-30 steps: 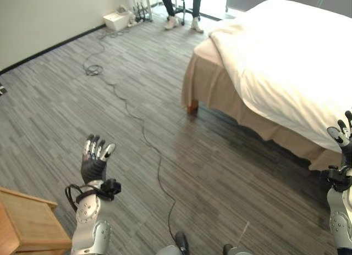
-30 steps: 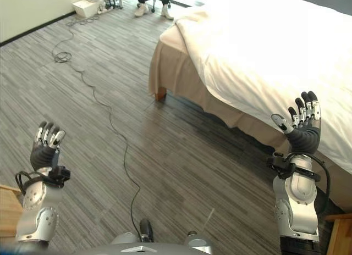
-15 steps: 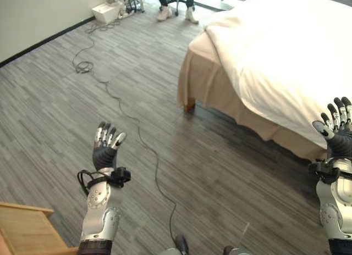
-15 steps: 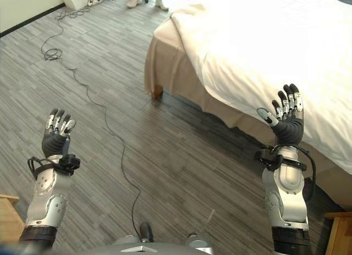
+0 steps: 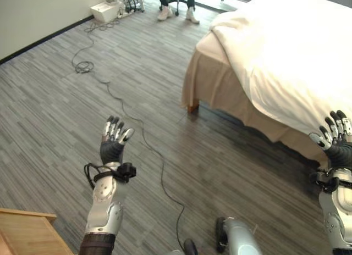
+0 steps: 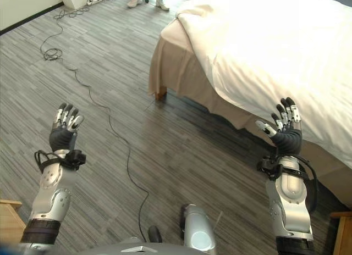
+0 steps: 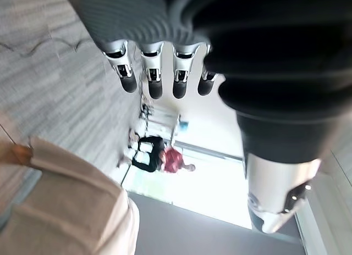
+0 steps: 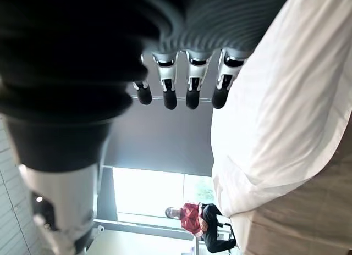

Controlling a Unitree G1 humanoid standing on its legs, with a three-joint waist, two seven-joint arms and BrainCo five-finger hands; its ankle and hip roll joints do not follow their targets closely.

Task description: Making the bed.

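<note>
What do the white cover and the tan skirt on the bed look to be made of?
White cover: soft matte fabric, likely a padded duvet; it drapes in rounded folds over the edge. Tan skirt: thinner matte cloth, apparently woven; it hangs in loose folds and stops short of the floor.

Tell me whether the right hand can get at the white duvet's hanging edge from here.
Probably yes. The right hand is raised, open and empty, right beside the white duvet edge, with nothing between them. The left hand is open over bare floor.
</note>
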